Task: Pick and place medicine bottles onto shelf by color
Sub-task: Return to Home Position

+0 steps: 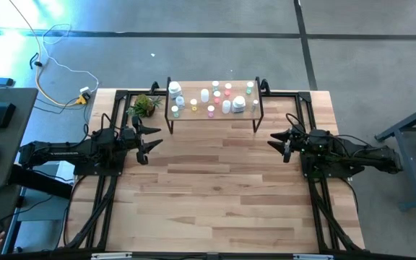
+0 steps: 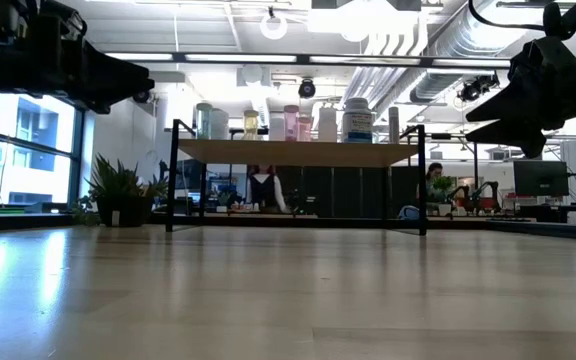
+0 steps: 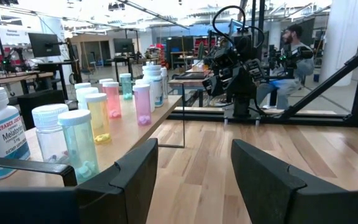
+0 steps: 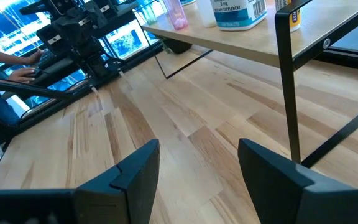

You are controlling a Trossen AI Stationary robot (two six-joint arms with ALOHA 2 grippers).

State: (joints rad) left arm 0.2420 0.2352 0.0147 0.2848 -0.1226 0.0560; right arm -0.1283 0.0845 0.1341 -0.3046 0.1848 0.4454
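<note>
All medicine bottles (image 1: 238, 105) stood upright on the shelf (image 1: 199, 114). Left gripper (image 1: 154, 139) and right gripper (image 1: 273, 139) hung wide, empty, either side. Bottles looked light, stiff, slick: pinch mid-body below cap.

Two arms, matte black throughout. Left arm (image 1: 63, 153), frame left: chunky jointed segments. Right arm (image 1: 352, 157), frame right: same build. Left gripper (image 1: 156, 137), right gripper (image 1: 273, 139): pronged, tapering. Fingers (image 3: 135, 177) in wrist views: broad angular black plates, bevelled edges. Black cable loop (image 3: 229, 15) atop right arm, upper centre of left wrist view.
</note>
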